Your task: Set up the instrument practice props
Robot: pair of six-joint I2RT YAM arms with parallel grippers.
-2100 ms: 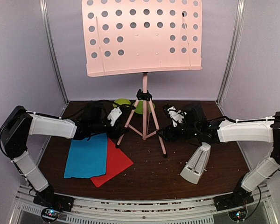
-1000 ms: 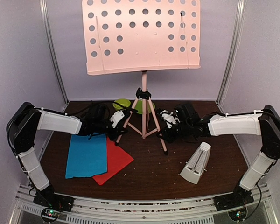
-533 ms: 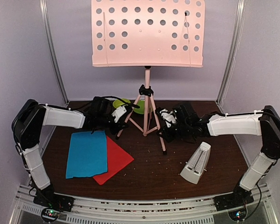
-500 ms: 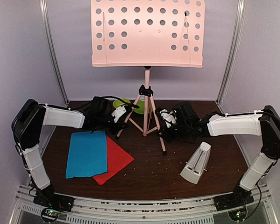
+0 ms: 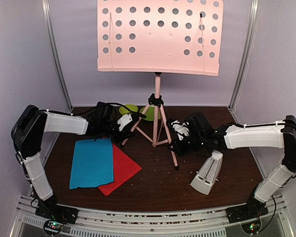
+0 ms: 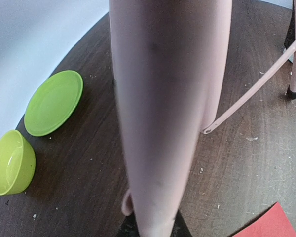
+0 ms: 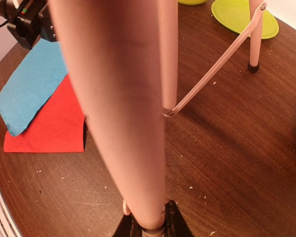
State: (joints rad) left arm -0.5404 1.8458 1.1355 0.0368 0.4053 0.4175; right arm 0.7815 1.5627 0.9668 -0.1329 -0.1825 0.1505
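The pale pink music stand (image 5: pixel 158 37) stands upright at the back middle of the table, its perforated desk high above its tripod. My left gripper (image 5: pixel 124 129) is shut on the tripod's left leg (image 6: pixel 167 123). My right gripper (image 5: pixel 177 141) is shut on the leg that points forward and right (image 7: pixel 123 123). Each wrist view is mostly filled by its leg, with the dark jaws closed round it at the bottom edge. The blue sheet (image 5: pixel 92 162) lies flat at the left, overlapping the red sheet (image 5: pixel 123 170). The cream metronome (image 5: pixel 208 173) stands at the near right.
A green bowl (image 6: pixel 12 163) and a green plate (image 6: pixel 54 102) sit behind the tripod near the back wall. Metal frame posts (image 5: pixel 54 54) rise at both back corners. Crumbs are scattered over the dark wooden table (image 5: pixel 158 192).
The stand has shifted a little to the right and its desk now dips at the right. My right gripper moved nearer with its leg; the left hardly moved.
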